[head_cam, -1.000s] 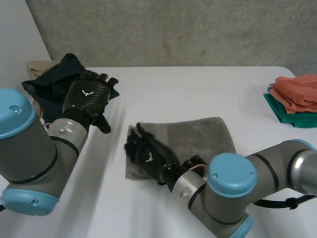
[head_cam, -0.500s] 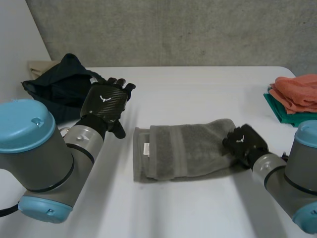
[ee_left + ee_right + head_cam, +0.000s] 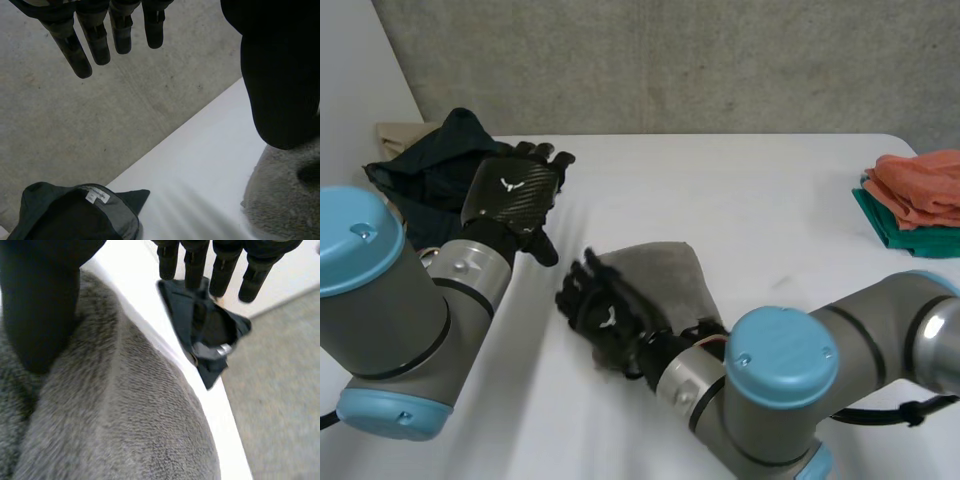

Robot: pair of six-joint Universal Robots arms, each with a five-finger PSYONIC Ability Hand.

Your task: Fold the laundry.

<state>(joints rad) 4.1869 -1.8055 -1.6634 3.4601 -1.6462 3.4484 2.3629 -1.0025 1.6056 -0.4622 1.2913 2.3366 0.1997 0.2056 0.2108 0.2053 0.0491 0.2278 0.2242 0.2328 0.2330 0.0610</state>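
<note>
1. Change since half a second ago: the grey towel [image 3: 665, 275] lay as a long folded strip with the right hand [image 3: 602, 312] at its right end. The strip is now doubled over into a shorter, humped shape, and the right hand is at its left end. The left hand [image 3: 512, 192] has shifted slightly towards the dark garment [image 3: 425, 170].
2. Right hand: released. Its fingers [image 3: 220, 275] are straight and clear of the cloth, and its thumb [image 3: 40, 310] lies on the towel.
3. Left hand: released, fingers [image 3: 97, 40] straight, holding nothing, raised above the table [image 3: 750, 190].
4. Towel: thick looped pile with one flat woven band, lying mid-table.
5. Dark garment: crumpled and smooth, with a white label, at the far left corner.
6. An orange cloth [image 3: 925, 185] lies stacked on a green cloth [image 3: 882, 222] at the right edge.
</note>
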